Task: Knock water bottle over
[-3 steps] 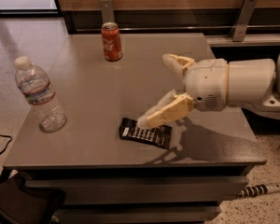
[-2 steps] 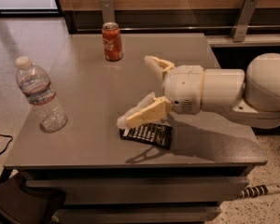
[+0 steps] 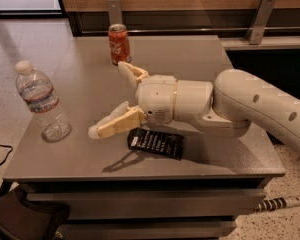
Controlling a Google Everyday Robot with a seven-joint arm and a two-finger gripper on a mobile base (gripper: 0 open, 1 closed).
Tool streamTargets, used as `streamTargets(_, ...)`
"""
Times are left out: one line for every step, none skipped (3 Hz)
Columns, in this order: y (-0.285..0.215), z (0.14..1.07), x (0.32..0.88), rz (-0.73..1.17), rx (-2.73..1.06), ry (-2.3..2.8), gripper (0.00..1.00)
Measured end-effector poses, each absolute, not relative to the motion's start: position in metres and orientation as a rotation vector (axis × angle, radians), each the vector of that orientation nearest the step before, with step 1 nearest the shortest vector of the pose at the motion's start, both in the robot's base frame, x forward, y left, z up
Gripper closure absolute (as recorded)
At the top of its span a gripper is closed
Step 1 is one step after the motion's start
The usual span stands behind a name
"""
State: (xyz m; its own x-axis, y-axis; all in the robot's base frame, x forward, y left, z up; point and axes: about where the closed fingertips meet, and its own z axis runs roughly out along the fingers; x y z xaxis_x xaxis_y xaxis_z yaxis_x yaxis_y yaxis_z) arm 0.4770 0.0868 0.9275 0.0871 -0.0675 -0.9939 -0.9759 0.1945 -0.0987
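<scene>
The water bottle (image 3: 41, 102) stands upright near the left edge of the grey table (image 3: 200, 59). It is clear ribbed plastic with a white cap and a pale label. My gripper (image 3: 109, 98) is open above the table's middle, its two cream fingers spread wide and pointing left toward the bottle. The near fingertip is a short way right of the bottle and does not touch it. The white arm reaches in from the right.
A red Coca-Cola can (image 3: 119, 44) stands at the table's back, behind the gripper. A flat black packet (image 3: 156, 143) lies under the gripper's wrist near the front edge. A dark bag (image 3: 25, 219) sits on the floor at the lower left.
The arm has moved left across the table toward the bottle, passing over the black packet. The bottle and the can have not moved.
</scene>
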Motion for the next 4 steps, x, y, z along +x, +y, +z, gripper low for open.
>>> streamTargets(0.114, 0.925, 0.48, 0.968, -1.176, 1.258, 0.0)
streamTargets(0.14, 0.927, 0.479, 0.992, -1.196, 1.224, 0.0)
streamTargets(0.162, 0.932, 0.476, 1.016, -1.209, 1.199, 0.0)
streamTargets(0.182, 0.935, 0.473, 1.028, -1.229, 1.192, 0.0)
